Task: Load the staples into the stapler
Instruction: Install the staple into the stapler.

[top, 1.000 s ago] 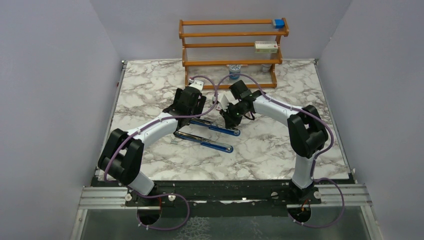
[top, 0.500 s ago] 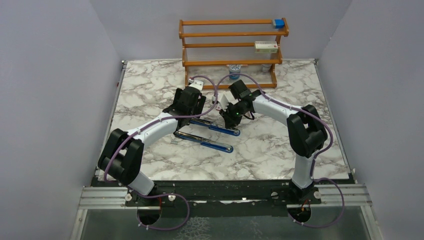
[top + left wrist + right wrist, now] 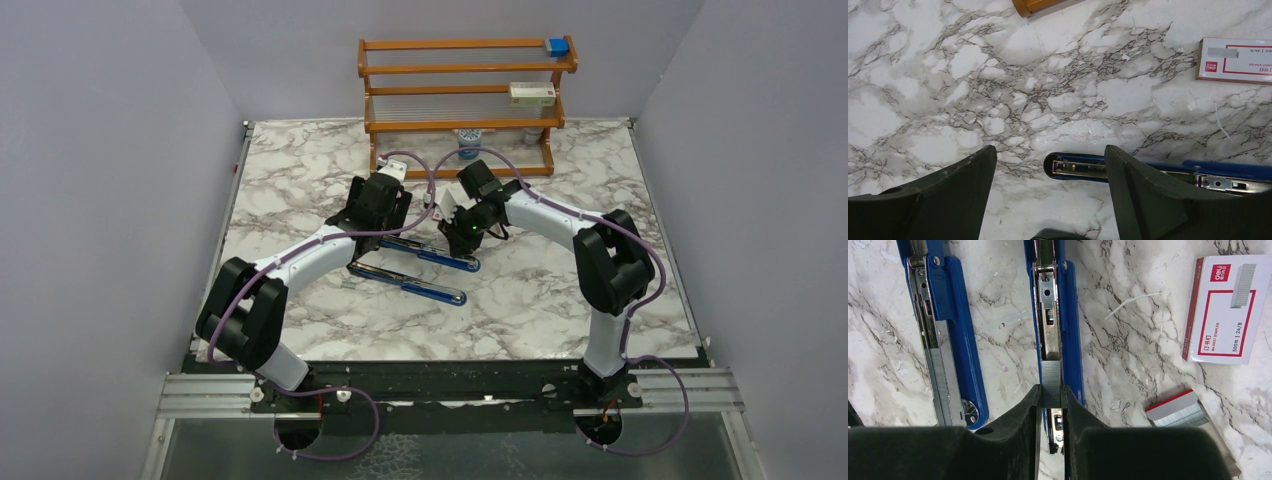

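Two blue staplers lie opened on the marble table, side by side. In the right wrist view one stapler's metal channel (image 3: 1049, 315) runs up the middle and the other stapler (image 3: 948, 340) lies to its left. My right gripper (image 3: 1050, 392) is shut on a grey strip of staples (image 3: 1051, 380), held over the channel. My left gripper (image 3: 1048, 155) is open and empty, with a stapler's rounded end (image 3: 1073, 167) between its fingers, nearer the right finger (image 3: 1148, 200). In the top view the left gripper (image 3: 388, 232) and the right gripper (image 3: 462, 240) face each other over one stapler.
A pink-and-white staple box (image 3: 1228, 307) and its grey tray of staples (image 3: 1180, 410) lie right of the staplers. The box also shows in the left wrist view (image 3: 1235, 60). A wooden rack (image 3: 460, 95) at the back holds a blue block (image 3: 557, 46) and another box (image 3: 532, 94).
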Controlling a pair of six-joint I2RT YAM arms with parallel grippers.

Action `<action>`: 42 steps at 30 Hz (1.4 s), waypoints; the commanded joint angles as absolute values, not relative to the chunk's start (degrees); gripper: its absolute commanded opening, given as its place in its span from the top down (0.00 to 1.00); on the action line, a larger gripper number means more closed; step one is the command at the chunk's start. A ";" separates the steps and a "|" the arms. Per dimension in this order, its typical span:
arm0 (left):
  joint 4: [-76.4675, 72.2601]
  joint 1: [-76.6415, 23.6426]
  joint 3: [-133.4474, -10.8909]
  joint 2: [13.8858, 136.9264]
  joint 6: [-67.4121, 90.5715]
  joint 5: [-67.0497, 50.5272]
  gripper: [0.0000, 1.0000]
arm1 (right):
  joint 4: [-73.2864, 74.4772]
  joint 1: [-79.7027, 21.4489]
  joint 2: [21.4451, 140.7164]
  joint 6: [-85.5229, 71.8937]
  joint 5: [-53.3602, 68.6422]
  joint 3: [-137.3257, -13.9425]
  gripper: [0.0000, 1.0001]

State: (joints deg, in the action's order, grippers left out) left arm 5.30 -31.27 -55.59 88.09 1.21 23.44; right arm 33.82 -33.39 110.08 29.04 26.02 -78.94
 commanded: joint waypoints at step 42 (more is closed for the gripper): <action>4.57 -31.55 -56.80 87.15 1.05 24.57 0.18 | 19.10 -32.78 102.68 23.92 26.18 -70.76 0.59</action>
State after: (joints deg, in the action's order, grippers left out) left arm 5.30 -31.27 -55.59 88.09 1.21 23.55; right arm 24.53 -33.15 104.12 26.68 26.68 -71.61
